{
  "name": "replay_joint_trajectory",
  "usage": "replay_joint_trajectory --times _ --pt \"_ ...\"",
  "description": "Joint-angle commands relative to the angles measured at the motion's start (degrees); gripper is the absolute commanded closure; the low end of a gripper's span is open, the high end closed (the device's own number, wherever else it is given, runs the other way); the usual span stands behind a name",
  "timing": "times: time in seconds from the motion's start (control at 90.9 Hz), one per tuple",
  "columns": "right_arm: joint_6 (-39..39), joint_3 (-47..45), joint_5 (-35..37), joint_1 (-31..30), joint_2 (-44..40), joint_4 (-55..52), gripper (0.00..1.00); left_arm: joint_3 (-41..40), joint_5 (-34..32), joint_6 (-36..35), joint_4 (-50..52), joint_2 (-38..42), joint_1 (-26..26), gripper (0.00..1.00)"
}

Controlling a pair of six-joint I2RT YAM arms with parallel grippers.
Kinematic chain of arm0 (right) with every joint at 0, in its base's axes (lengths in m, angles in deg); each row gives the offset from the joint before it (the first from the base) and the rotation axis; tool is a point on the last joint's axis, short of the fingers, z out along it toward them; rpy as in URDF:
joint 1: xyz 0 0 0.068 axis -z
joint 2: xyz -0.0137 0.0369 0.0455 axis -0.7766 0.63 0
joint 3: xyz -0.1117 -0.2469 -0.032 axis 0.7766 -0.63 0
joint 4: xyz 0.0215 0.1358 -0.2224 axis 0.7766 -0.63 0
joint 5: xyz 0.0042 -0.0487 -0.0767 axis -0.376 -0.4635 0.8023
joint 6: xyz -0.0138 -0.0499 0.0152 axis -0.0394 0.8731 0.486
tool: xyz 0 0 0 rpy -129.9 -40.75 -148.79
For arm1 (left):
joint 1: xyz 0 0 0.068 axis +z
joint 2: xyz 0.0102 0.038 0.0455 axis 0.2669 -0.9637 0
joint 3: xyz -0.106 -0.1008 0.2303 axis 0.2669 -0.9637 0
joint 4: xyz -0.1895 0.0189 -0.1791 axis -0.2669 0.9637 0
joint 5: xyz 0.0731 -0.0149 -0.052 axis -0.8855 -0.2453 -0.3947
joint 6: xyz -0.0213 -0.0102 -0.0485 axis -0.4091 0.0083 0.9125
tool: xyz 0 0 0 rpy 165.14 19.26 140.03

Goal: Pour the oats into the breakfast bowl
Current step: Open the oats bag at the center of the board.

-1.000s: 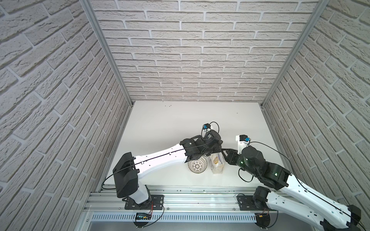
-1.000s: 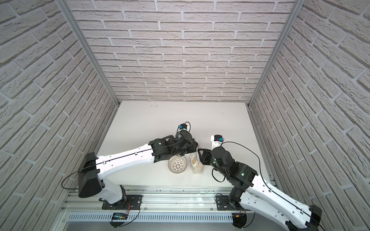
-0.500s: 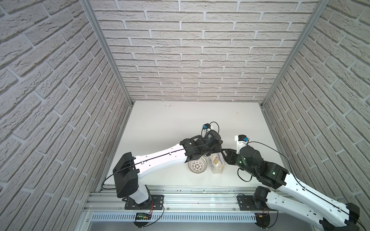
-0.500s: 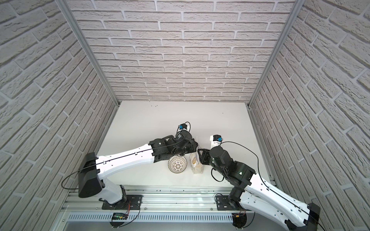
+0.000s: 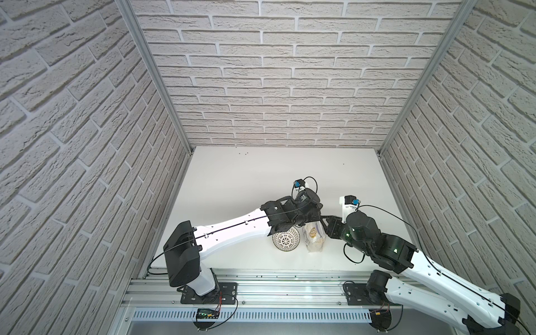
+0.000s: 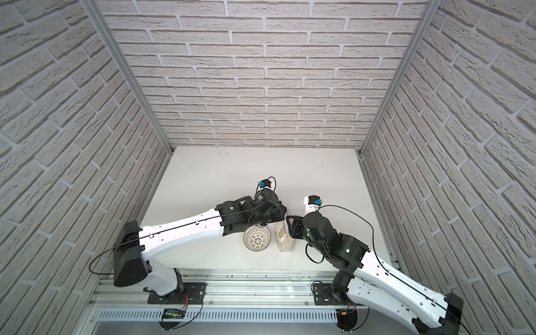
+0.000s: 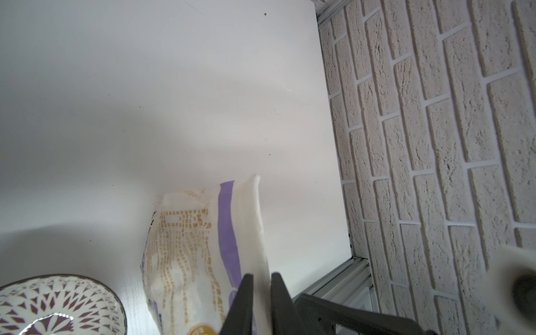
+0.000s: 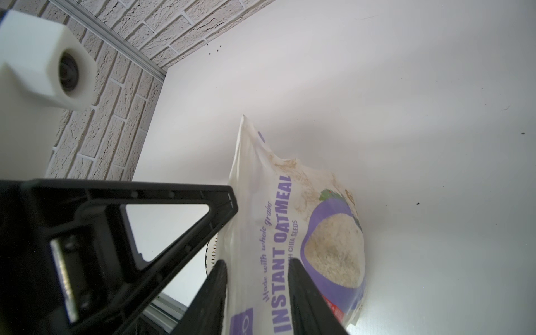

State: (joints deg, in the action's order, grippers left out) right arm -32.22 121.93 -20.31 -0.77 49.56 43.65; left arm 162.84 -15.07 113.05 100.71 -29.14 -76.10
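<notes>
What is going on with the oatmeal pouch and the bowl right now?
The left gripper is pinched shut on the top edge of the oats pouch. The pouch stands on the table right beside the breakfast bowl. The right gripper is at the pouch's printed face with its jaws apart; whether they press it I cannot tell. The bowl's pattern shows bare, so no oats have been poured yet.
</notes>
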Motion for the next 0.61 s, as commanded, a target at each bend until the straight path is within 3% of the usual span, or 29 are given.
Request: replay_joint_trajectory --times 0.0,0.231,0.308,0.385,0.484,0.594 --pt "1.0 1.0 -0.4 0.1 0.2 1.4 0.61 0.4 -0.9 -0.4 0.5 -0.5 -0.1 0.84" --pt "1.4 1.4 -0.5 0.0 3.8 -0.1 0.65 0.4 -1.0 -0.3 0.5 -0.6 -0.1 0.84" --pt "1.7 2.3 -0.3 -0.1 5.3 -1.2 0.76 0.5 -0.9 -0.6 0.6 -0.3 -0.1 0.82" --pt "2.4 3.7 0.5 -0.2 6.1 -3.2 0.95 0.3 -1.6 -1.1 0.8 0.7 0.1 0.67" --pt "1.6 4.8 5.1 -0.3 4.2 -6.3 0.97 -1.1 -3.6 -2.3 0.4 3.7 0.4 0.46" --pt "0.9 2.7 6.8 -0.4 0.2 -4.1 0.96 -4.2 -5.5 -2.4 -1.9 7.3 0.4 0.44"
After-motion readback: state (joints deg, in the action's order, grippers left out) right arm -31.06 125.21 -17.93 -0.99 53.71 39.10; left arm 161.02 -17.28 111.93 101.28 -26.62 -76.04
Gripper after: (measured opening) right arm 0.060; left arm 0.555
